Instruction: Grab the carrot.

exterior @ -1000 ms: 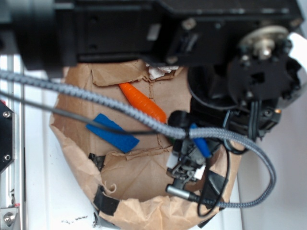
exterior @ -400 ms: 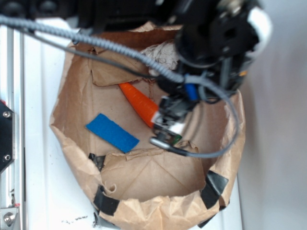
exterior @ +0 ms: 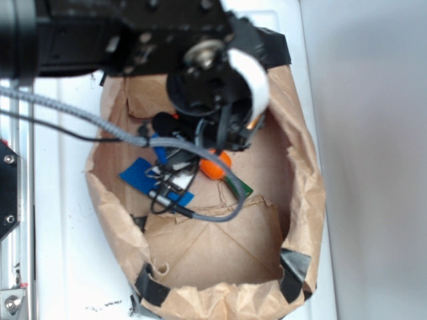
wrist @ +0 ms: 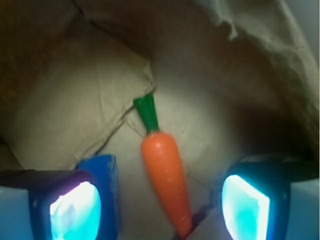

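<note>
You have the carrot (wrist: pixel 166 185) lying on the floor of the bag (exterior: pixel 303 167), between the fingers (wrist: pixel 75 210) of the pincer (wrist: pixel 160 207), which stand apart on either side of it. The block (wrist: pixel 102 192) lies just left of the carrot. The bag sits on the surface (exterior: pixel 67 280).

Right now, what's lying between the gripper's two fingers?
The carrot, lengthwise on the brown paper, stem pointing away. The wrist view shows it, with the gripper open.

- The carrot (wrist: pixel 165 175) is lying on brown paper (wrist: pixel 75 100), green stem pointing away.
- The gripper (wrist: pixel 160 207) is hanging spread, one finger (wrist: pixel 75 210) on each side of the carrot.
- A blue piece (wrist: pixel 102 172) is sitting beside the left finger.
</note>
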You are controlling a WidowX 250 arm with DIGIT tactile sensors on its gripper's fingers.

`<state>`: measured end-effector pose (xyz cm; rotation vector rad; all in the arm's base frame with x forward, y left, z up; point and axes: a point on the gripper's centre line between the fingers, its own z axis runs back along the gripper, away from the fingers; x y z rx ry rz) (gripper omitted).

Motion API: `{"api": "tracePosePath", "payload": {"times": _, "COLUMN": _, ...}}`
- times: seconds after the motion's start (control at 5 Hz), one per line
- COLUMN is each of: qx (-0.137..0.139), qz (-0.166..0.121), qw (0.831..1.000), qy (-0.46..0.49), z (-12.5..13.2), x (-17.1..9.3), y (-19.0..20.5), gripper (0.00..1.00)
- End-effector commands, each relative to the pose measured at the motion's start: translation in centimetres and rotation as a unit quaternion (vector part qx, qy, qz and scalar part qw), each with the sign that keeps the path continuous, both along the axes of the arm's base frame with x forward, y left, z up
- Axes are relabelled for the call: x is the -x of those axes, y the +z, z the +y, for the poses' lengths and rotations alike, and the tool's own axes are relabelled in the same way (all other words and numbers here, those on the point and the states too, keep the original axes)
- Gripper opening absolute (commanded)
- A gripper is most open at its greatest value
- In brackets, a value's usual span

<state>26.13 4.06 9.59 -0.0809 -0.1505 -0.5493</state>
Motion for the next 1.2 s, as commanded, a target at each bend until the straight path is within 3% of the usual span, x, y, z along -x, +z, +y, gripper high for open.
{"api": "tracePosePath", "payload": {"times": 0.0, "qx": -0.034, "qz": -0.043, "qw": 0.998, "qy": 0.012, "z": -3.1, "x": -0.5, "y": -1.9, "gripper": 1.00}}
{"api": "tracePosePath", "payload": {"times": 0.4, "qx": -0.060, "qz": -0.019, "qw": 0.998, "qy": 0.031, "z": -3.6, "x": -2.5, "y": -4.3, "gripper": 1.00}}
{"api": "tracePosePath", "payload": {"times": 0.6, "qx": -0.049, "qz": -0.019, "qw": 0.998, "qy": 0.020, "z": -3.6, "x": -1.7, "y": -3.1, "gripper": 1.00}}
{"api": "tracePosePath", "payload": {"times": 1.0, "qx": 0.008, "qz": 0.005, "qw": 1.000, "qy": 0.011, "z": -3.0, "x": -0.4, "y": 5.0, "gripper": 1.00}}
